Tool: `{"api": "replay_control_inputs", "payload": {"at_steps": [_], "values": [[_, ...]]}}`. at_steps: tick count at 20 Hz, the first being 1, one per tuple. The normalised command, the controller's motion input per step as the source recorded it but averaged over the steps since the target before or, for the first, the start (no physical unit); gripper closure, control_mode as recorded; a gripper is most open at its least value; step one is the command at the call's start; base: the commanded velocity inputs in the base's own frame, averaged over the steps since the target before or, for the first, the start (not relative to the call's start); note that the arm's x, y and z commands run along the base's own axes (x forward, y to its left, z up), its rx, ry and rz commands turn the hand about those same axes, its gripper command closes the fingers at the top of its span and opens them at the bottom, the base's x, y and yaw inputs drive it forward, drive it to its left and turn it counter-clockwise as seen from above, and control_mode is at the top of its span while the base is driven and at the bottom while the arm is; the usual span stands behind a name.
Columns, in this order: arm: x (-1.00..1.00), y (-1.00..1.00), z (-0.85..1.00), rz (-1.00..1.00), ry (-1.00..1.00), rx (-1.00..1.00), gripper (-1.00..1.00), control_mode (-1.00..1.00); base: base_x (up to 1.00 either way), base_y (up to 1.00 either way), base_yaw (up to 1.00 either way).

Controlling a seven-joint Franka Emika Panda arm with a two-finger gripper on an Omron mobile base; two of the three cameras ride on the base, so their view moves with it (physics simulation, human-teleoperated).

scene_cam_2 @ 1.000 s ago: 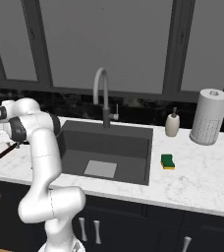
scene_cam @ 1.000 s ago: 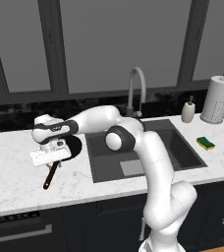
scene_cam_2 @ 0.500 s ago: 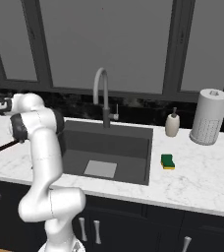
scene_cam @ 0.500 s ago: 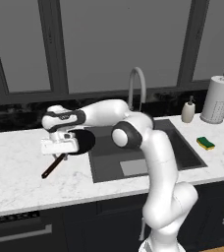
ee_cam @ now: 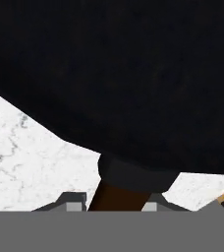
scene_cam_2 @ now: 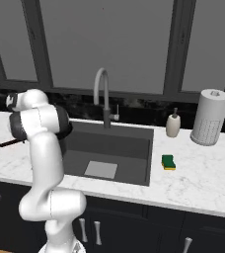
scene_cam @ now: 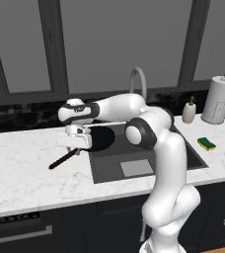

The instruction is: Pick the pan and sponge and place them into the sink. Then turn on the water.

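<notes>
White marble counter [scene_cam: 20, 173] w/ dark sink [scene_cam: 176, 148], dark windows [scene_cam: 94, 44] behind.

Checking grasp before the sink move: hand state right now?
Hand: closed on the pan at the base of its handle, pan lifted off the counter beside the sink.

A white paper towel roll [scene_cam_2: 210, 116] stands upright at the counter's [scene_cam_2: 198, 180] back edge toward its right end, with a small soap dispenser bottle [scene_cam_2: 172, 124] just beside it.
</notes>
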Motion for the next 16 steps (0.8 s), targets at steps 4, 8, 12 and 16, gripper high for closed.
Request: {"api": "replay_control_inputs", "payload": {"at_steps": [4,8,12,16], "values": [[0.01,-0.33,0.0,-0.23,0.0,-0.22,1.0,-1.0,0.0,0.0,0.0],[0.01,-0.27,0.0,-0.06,0.0,-0.11,1.0,-1.0,0.0,0.0,0.0],[0.0,-0.49,0.0,-0.01,-0.06,0.0,1.0,-1.0,0.0,0.0,0.0],[0.0,-0.57,0.0,-0.08,-0.02,-0.01,1.0,-1.0,0.0,0.0,0.0]]}}
